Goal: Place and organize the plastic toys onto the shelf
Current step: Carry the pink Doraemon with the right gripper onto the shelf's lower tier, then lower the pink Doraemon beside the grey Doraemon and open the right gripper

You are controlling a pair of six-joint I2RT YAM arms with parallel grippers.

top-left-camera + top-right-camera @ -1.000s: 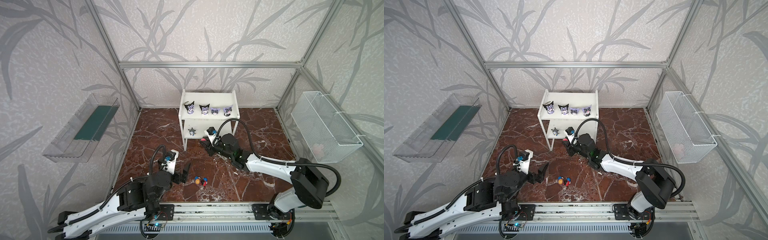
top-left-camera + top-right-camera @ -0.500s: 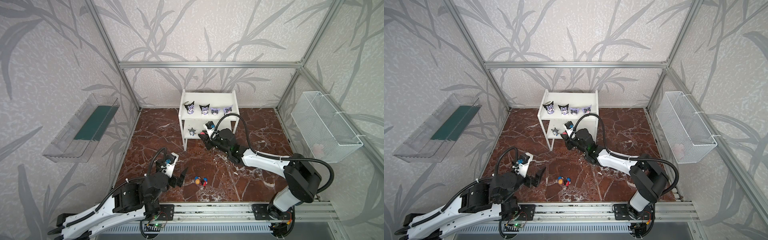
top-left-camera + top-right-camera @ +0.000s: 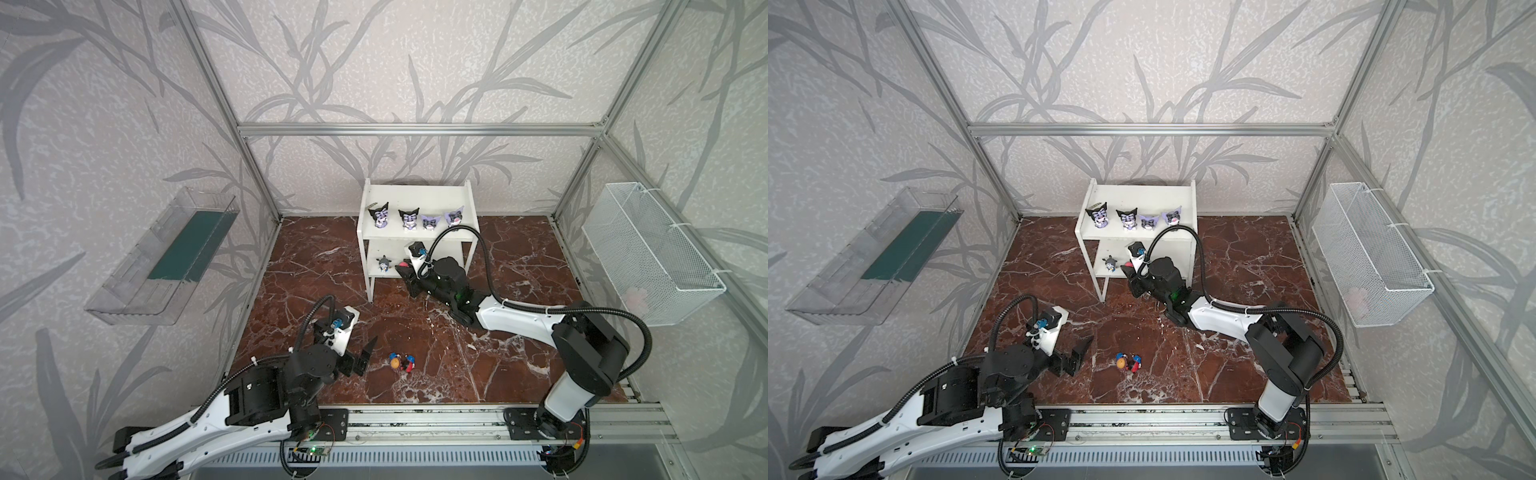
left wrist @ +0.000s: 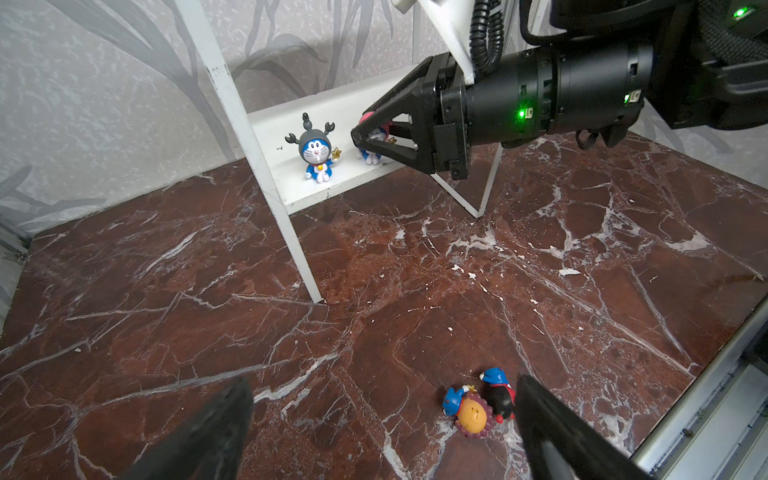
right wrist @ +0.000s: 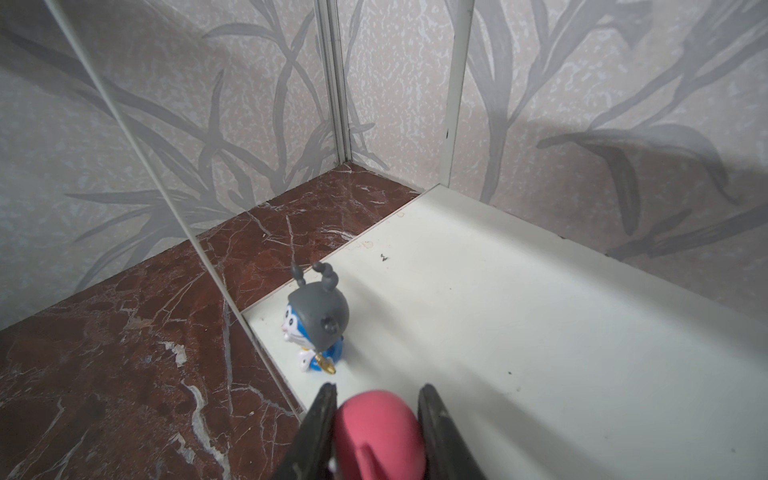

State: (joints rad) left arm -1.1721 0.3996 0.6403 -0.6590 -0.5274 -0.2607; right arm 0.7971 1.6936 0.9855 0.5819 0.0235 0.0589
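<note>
Low centre in a top view: your L gripper hangs wide open, empty, beside two tiny plastic figurines, orange-headed and black-red, lying off-shelf. Mid-frame, R gripper clenches the pink-headed figurine over the white two-tier metal shelf's lower board, near the grey-headed one. Placing step, I'd say; next: set upright, release w/o nudging.

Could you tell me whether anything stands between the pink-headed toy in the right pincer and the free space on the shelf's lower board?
Nothing visible does. The right pincer holds the pink-headed toy right at the lower board, which is bare ahead of it. The grey-headed figurine stands apart, off to one side.
</note>
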